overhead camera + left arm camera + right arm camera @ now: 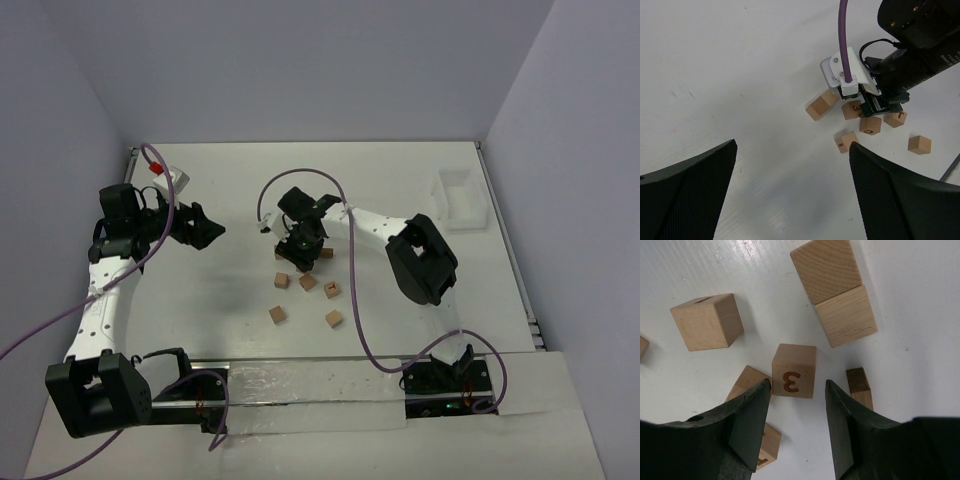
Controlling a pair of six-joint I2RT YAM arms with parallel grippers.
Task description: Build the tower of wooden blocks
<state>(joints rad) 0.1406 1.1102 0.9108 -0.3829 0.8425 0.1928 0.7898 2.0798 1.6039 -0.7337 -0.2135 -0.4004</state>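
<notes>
1. Right wrist view: the block marked 3 lies on the table, partly between the tips of the right gripper (jaws half apart, gripping nothing).
2. Other wood blocks lie loose around it, two of them touching.
3. The left gripper hangs wide open, empty, well apart.

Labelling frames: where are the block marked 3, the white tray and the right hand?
block marked 3 (791,381), right wrist view, numbered face
white tray (443,198), top external view, left wall
right hand (797,387), right wrist view, midway between fingertips
</notes>
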